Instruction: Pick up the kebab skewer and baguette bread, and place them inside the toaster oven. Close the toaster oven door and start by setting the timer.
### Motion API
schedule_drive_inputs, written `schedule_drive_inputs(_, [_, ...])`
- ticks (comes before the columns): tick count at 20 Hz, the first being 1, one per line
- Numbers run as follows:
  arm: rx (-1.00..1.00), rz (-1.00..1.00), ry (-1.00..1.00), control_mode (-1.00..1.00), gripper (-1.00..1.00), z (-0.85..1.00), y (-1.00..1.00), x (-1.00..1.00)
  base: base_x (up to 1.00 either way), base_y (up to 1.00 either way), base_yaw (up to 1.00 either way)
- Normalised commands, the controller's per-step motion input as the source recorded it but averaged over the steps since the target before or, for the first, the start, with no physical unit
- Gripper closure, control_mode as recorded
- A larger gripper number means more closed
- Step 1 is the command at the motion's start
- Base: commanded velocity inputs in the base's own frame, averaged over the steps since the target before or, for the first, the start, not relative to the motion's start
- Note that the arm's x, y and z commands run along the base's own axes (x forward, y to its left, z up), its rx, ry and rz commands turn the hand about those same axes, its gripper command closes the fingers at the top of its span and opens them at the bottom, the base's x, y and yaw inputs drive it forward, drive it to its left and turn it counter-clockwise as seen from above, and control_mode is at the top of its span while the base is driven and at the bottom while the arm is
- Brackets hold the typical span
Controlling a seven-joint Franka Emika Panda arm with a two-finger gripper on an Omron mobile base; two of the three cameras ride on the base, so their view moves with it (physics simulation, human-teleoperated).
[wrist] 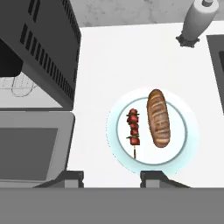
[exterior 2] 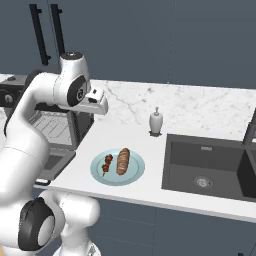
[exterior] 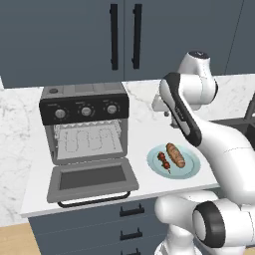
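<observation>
A white marble-look counter [exterior: 30, 164] runs under dark blue cabinets [exterior: 74, 40], with a dark sink [exterior 2: 210, 170] set in at the far right.

Nearest the robot, close to the front edge, sits a pale blue plate [wrist: 183, 113]. It holds both foods side by side, not touching: the kebab skewer [wrist: 133, 131] on the oven side and the baguette bread [wrist: 158, 117] on the sink side, lying parallel. Laid out like this, each can likely be taken singly from above.

The gripper [wrist: 113, 177] hangs above the plate's near rim, with only the finger tips [wrist: 72, 177] poking up at the bottom of the hand view. They stand a moderate way apart with nothing between them, so the hand is empty. It seems poised to drop onto the skewer first.

Just left of the plate, the toaster oven [exterior: 84, 124] stands with its door [exterior: 92, 179] folded down flat toward the counter edge, handle outermost. That leaves the wire rack [exterior: 89, 139] exposed and bare, ready to receive both items. Three knobs [exterior: 85, 110] line the black panel above.

Farther back, near the sink, is a small soap bottle [exterior 2: 156, 121].
</observation>
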Motion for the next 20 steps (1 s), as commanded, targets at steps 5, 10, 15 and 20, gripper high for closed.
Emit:
schedule_drive_inputs(5, [-0.06, 0.02, -0.04, -1.00, -1.00, -0.26, 0.14, -0.34, 0.00, 0.00, 0.00])
schedule_drive_inputs(10, [-0.16, 0.01, -0.20, -1.00, -1.00, -0.48, 0.89, -0.53, 0.00, 0.00, 0.00])
schedule_drive_inputs(15, [-0.06, 0.00, -0.21, -1.00, -1.00, -0.27, 0.82, -0.09, 0.00, 0.00, 0.00])
schedule_drive_inputs(20, [0.00, 0.00, -0.27, -1.00, -1.00, -0.05, 0.79, 0.00, 0.00, 0.00, 0.00])
